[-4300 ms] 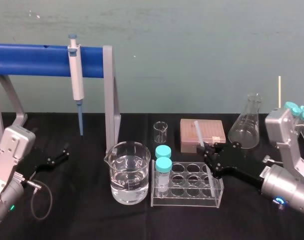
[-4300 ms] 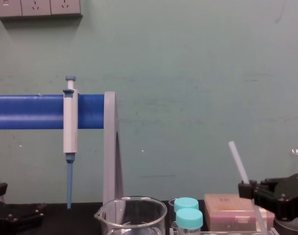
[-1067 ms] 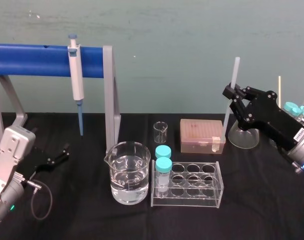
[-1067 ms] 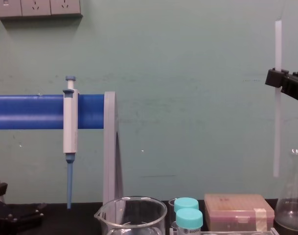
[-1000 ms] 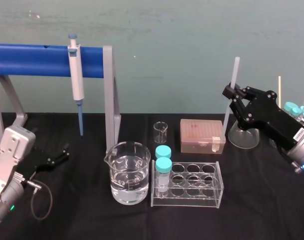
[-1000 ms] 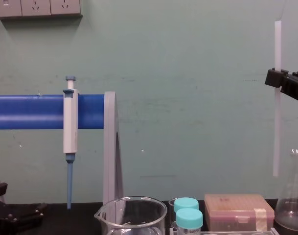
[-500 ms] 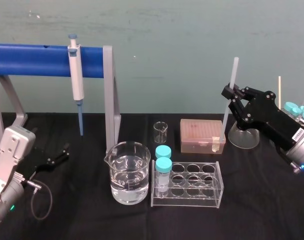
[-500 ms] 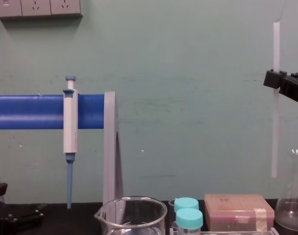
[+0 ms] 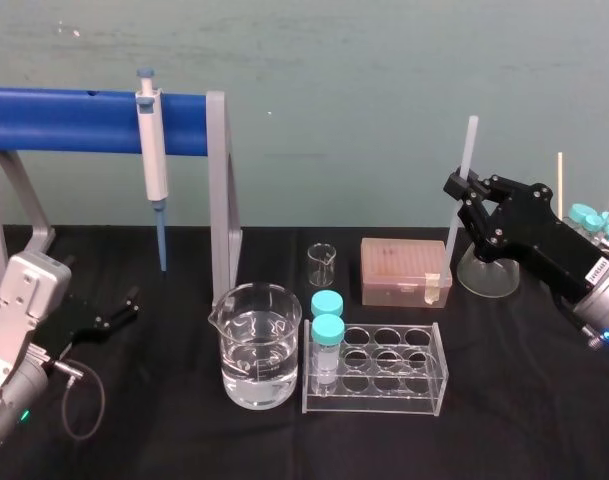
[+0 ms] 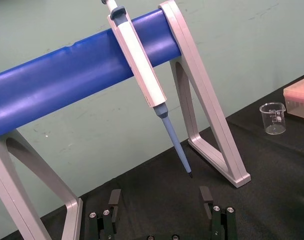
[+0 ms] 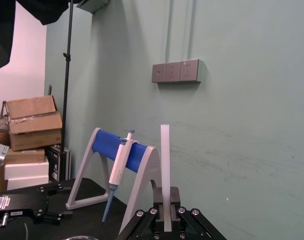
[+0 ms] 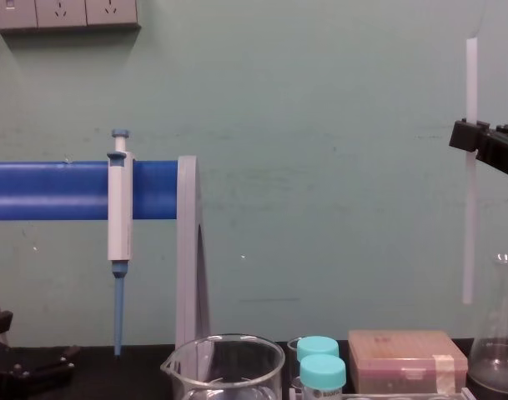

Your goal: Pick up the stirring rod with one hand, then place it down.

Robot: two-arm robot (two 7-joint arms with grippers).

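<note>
The stirring rod (image 9: pixel 471 140) is a thin white translucent stick held nearly upright, high above the table's right side, in front of the conical flask (image 9: pixel 489 275). My right gripper (image 9: pixel 462 190) is shut on it about a third of the way down its length. From the chest the rod (image 12: pixel 470 75) hangs vertical in the black fingers of the right gripper (image 12: pixel 466 136), its lower end free in the air. The right wrist view has the rod (image 11: pixel 165 150) rising from the right gripper (image 11: pixel 166 200). My left gripper (image 10: pixel 160 200) rests open on the black table at the left (image 9: pixel 109 318).
A pipette (image 9: pixel 152 150) hangs on the blue-barred stand (image 9: pixel 84 120) at the left. At centre stand a water-filled beaker (image 9: pixel 260 345), a clear tube rack (image 9: pixel 379 375) with two teal-capped tubes, a small beaker (image 9: pixel 322 264) and a pink tip box (image 9: pixel 404 268).
Since the earliest frames my right gripper has lifted the rod from the tube rack to high at the right and stood it upright. Over the last second it has barely moved.
</note>
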